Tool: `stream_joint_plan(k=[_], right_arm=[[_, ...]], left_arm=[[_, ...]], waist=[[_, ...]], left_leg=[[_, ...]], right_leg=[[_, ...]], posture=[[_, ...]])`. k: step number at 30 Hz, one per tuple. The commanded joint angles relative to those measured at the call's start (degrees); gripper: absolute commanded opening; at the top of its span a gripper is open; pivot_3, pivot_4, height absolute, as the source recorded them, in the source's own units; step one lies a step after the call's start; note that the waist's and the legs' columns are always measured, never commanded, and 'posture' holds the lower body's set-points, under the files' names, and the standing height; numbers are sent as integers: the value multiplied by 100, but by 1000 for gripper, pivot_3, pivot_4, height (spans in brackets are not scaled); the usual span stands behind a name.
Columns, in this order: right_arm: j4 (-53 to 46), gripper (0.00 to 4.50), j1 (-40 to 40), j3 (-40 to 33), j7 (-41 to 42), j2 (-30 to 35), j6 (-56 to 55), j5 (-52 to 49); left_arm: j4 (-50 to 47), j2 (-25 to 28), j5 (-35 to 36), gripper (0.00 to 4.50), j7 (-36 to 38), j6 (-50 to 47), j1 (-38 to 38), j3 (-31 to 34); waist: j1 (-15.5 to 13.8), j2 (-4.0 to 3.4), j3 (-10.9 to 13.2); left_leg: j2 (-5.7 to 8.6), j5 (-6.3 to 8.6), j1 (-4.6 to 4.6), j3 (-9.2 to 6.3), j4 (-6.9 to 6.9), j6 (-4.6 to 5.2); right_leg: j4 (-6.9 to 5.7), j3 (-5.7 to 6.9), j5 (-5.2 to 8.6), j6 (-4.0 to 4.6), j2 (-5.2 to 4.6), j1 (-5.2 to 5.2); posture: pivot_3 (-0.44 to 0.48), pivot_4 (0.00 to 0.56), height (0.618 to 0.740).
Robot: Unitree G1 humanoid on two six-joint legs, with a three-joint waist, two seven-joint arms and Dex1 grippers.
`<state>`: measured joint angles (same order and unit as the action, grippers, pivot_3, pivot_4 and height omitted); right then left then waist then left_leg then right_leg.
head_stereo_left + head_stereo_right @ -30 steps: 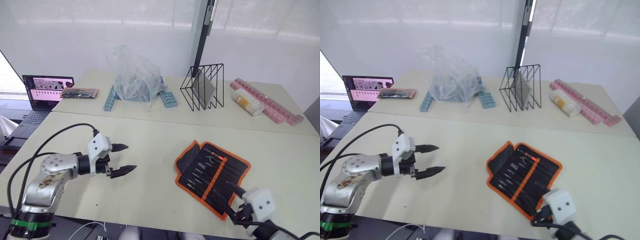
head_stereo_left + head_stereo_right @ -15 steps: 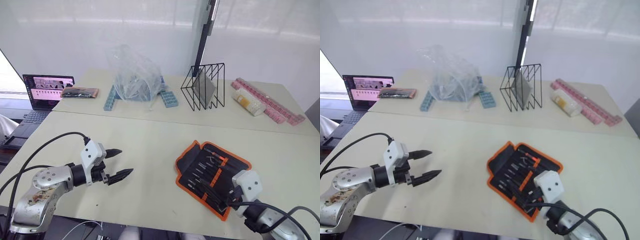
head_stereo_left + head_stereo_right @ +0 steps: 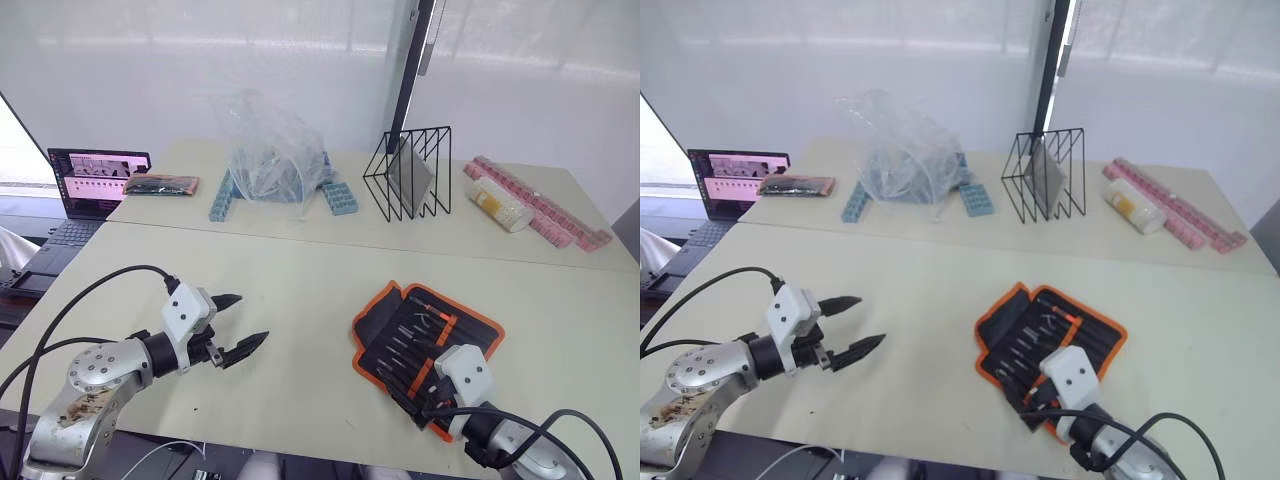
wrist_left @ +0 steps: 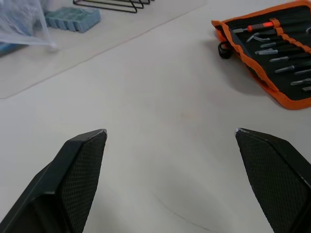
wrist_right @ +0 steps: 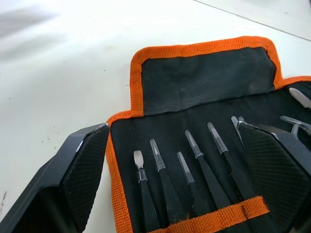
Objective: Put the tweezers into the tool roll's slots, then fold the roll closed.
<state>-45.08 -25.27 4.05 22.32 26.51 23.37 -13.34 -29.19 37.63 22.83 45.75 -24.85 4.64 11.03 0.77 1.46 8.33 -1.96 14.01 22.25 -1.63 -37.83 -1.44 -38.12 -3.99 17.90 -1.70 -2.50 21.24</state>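
1. The roll (image 3: 425, 335) is flat black fabric with woven orange trim, lying open on the pale desk (image 3: 300, 290); slim tweezers (image 5: 194, 170) sit in its slots (image 5: 209, 194).
2. The right end effector (image 5: 194, 160) is spread wide over the roll's near edge, gripping nothing.
3. The left end effector (image 3: 240, 325) gapes wide above bare desk, empty.
4. A wire rack (image 3: 408, 172) stands behind.

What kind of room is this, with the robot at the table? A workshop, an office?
Probably a lab or test room set up for robot practice. A plain pale table holds unrelated props: an open tool roll of tweezers, a wire rack, pink pill organizers and a plastic bag. A laptop sits alongside.
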Motion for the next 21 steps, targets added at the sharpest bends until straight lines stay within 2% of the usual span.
stream_joint_plan(k=[1,10,21], right_arm=[[-333,4466,91,292,-78,-31,57,173],[26,4466,646,1148,-697,-522,305,923],[582,4466,1115,1743,-1630,-1286,475,2048]], left_arm=[[-312,44,71,4500,-6,131,13,22],[-368,255,395,4500,142,-130,-257,-2],[-255,371,522,4500,136,-300,-575,-121]], waist=[[3,0,0],[6,1,2],[14,2,11]], left_leg=[[-1,0,0,-1,0,0],[0,0,-1,0,0,0],[0,0,6,0,2,0]], right_leg=[[0,0,0,0,1,0],[1,1,0,0,1,2],[1,1,0,1,2,12]], posture=[[0,150,720],[0,150,720],[0,150,720]])
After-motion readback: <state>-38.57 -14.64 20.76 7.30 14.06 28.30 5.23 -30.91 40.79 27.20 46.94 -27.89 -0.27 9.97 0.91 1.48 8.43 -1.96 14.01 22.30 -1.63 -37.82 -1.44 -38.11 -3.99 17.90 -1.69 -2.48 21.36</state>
